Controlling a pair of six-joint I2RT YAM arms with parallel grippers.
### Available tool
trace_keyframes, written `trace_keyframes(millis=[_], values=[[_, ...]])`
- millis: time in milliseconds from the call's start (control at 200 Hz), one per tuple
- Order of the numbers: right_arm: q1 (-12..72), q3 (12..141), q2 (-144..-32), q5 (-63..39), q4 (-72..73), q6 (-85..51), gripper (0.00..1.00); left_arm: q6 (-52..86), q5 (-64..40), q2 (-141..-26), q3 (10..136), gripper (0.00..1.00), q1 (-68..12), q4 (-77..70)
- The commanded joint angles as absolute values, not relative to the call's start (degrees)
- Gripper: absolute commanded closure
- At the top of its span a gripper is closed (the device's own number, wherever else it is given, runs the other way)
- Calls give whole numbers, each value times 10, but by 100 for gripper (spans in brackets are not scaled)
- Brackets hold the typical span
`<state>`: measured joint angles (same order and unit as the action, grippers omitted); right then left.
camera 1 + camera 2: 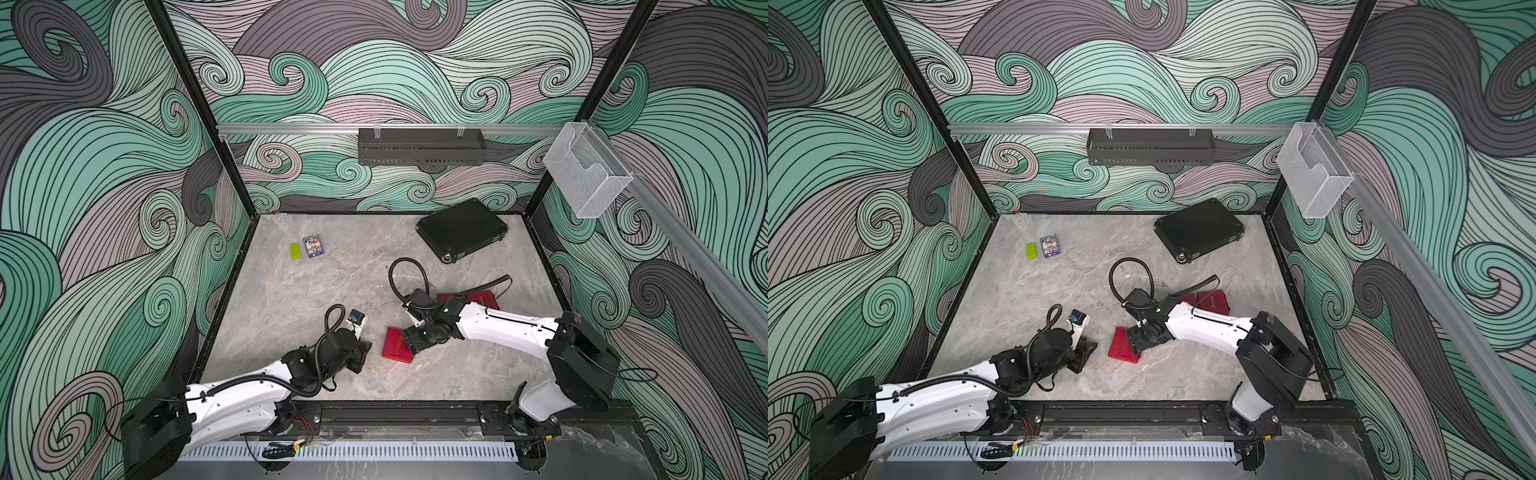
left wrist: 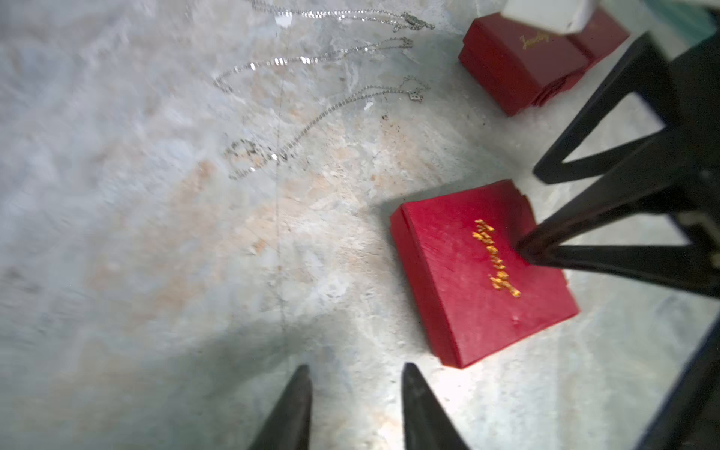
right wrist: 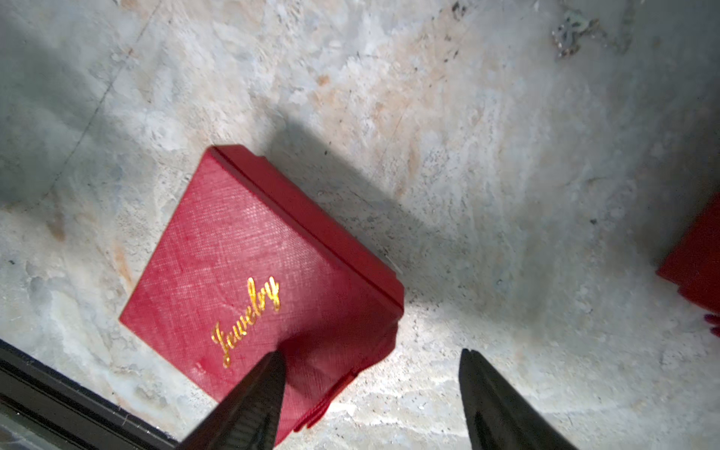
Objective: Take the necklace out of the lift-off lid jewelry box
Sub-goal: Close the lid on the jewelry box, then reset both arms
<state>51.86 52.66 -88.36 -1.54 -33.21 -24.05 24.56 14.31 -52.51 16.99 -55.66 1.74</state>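
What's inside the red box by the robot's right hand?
That can't be seen: the red box is closed, so its inside is hidden. On top are gold lettering and one finger of the right gripper.

Red jewelry box (image 2: 459, 280) with gold script seen closed on the marble table (image 2: 136, 233), one black fingertip of the right gripper (image 2: 530, 212) set over its lid, three silver necklaces (image 2: 307, 59) laid out beyond, more red boxes (image 2: 518, 66) side by side farther off, left gripper (image 2: 356, 389) tips held apart above bare marble.

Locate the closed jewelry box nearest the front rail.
In both top views the red jewelry box lies front-centre on the marble table, directly under the open right gripper.
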Motion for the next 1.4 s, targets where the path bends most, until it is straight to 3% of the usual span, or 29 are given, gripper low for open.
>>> trace_keyframes(millis=[0,50,195,315,645,740,991,1076,1281,1396], values=[[499,520,-832,-11,-343,-222,20,223,232,-494,203,41,-548,57],[479,519,-810,-15,-343,-212,17,212,246,-475,210,34,-529,70],[406,511,-734,-1,-333,-175,8,188,233,-415,232,24,-432,108],[342,482,-665,75,-280,-144,1,158,258,-385,234,19,-352,118],[148,317,-584,198,16,-117,0,106,332,-427,220,11,-209,4],[108,261,-606,211,144,-108,0,101,294,-461,218,8,-152,-50],[61,253,-699,223,253,-49,0,85,185,-637,230,7,-21,-185],[53,239,-743,217,319,-35,0,67,178,-707,220,7,-4,-283],[40,213,-784,165,429,-10,0,56,97,-770,236,6,33,-357],[25,203,-882,103,551,0,1,59,74,-854,216,6,47,-460]])
